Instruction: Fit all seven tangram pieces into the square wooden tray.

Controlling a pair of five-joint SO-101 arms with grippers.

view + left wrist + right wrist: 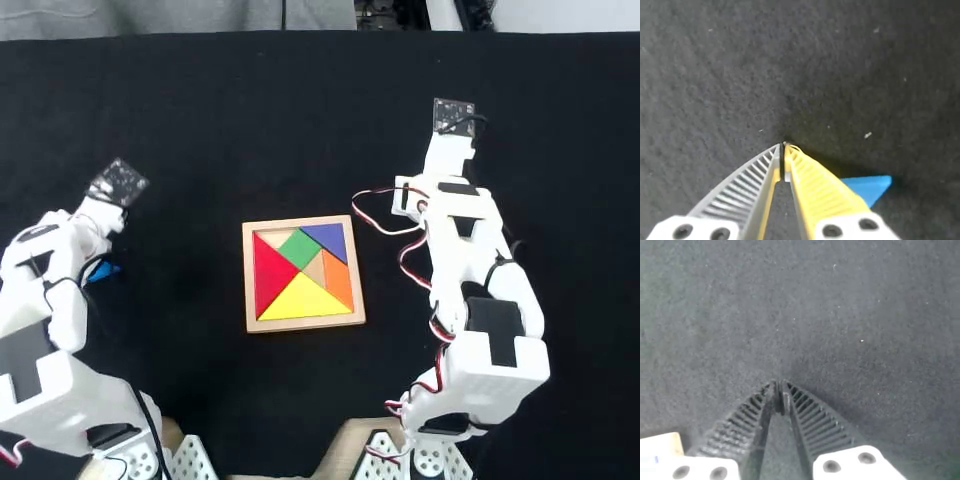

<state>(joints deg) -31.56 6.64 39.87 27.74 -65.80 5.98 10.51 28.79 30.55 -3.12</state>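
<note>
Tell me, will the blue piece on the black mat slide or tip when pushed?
The blue piece lies flat, so it probably slides rather than rolls or tips. The mat looks fuzzy, so it may drag. It looks rigid and thin, likely light.

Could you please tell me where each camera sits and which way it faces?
High view: fixed overhead, looking down on the wooden tray; left arm and right arm show.
Left wrist view: on the left wrist, facing down past the shut left pincer at black cloth and a blue piece.
Right wrist view: on the right wrist, facing down past the shut right pincer at cloth.
Shared: high view also shows the blue piece.
</note>
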